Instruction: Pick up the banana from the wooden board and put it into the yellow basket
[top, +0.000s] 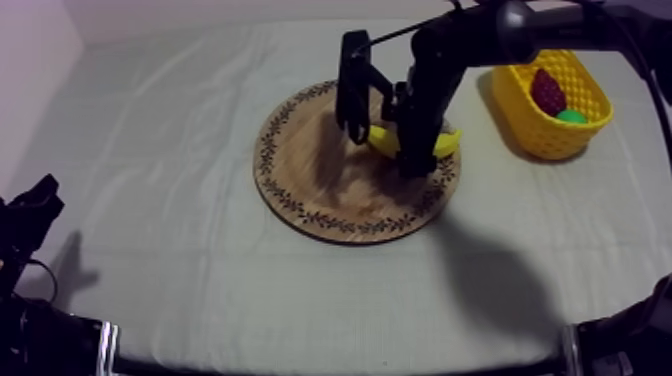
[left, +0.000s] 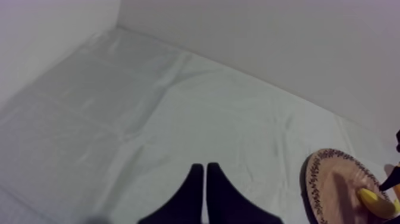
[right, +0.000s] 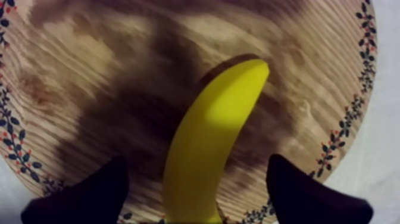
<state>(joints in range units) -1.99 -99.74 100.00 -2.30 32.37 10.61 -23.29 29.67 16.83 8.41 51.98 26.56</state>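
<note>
Grasp step: right pincer (right: 196, 170) spread wide, fingers astride banana (right: 208, 131), which lies on wooden board (top: 330, 190), ungripped. Next move, by judgement: lower, close on the fruit's middle, lift, carry to yellow basket (top: 520, 120). Meanwhile left pincer (left: 205, 176) closed on nothing over bare surface (left: 149, 119). From above, right arm (top: 500, 35) hides much of banana; fingertip contact with board unclear.

I count one board (top: 330, 190), one banana (top: 452, 143) and one basket (top: 520, 110). Of fruit other than the banana I count two pieces, both in the basket: one small red fruit (top: 547, 92) and one green piece (top: 572, 116). The green piece may be a pear, though too little of it shows for me to be sure.
</note>
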